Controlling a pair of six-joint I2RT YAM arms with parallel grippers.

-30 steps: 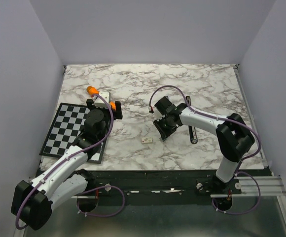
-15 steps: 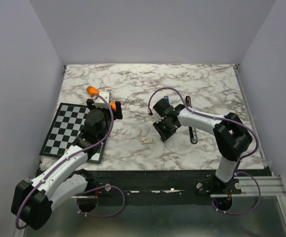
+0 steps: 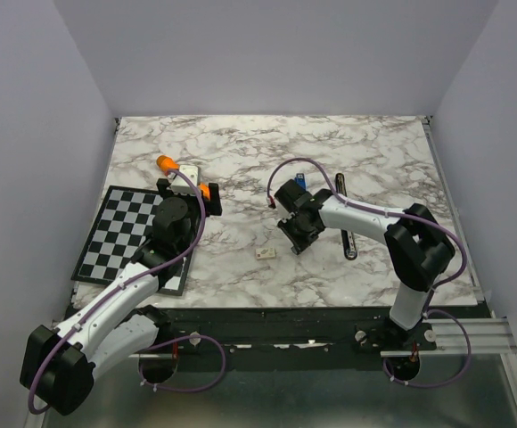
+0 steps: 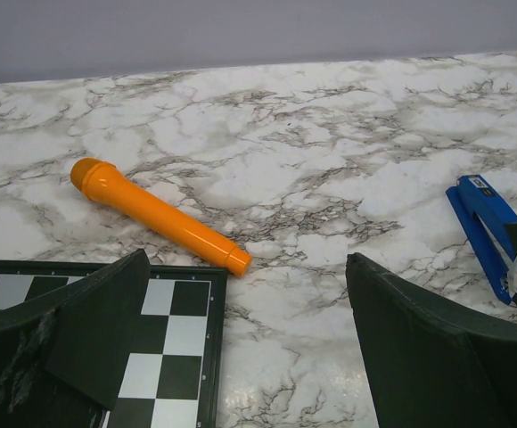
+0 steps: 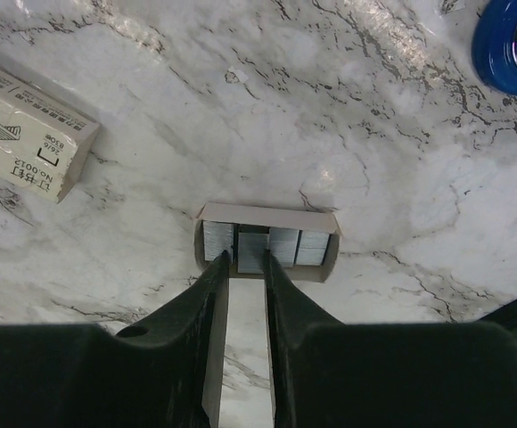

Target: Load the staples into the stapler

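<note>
My right gripper (image 5: 246, 259) points down into a small open cardboard tray (image 5: 267, 217) that holds several grey staple strips. Its fingers are nearly together and pinch one strip of staples (image 5: 252, 250) between the tips. In the top view this gripper (image 3: 294, 239) hides the tray. The blue stapler (image 3: 300, 181) lies just behind the right wrist and shows at the right of the left wrist view (image 4: 486, 218). My left gripper (image 4: 250, 357) is open and empty, over the corner of the chessboard (image 4: 178, 348).
A whitish staple box (image 3: 265, 253) lies left of the tray, labelled in the right wrist view (image 5: 27, 152). An orange microphone (image 4: 160, 218) lies beyond the chessboard (image 3: 120, 232). A dark slender object (image 3: 348, 236) lies right of the right gripper.
My right gripper has shifted slightly left and away, uncovering the blue stapler behind it. The left arm has not moved.
</note>
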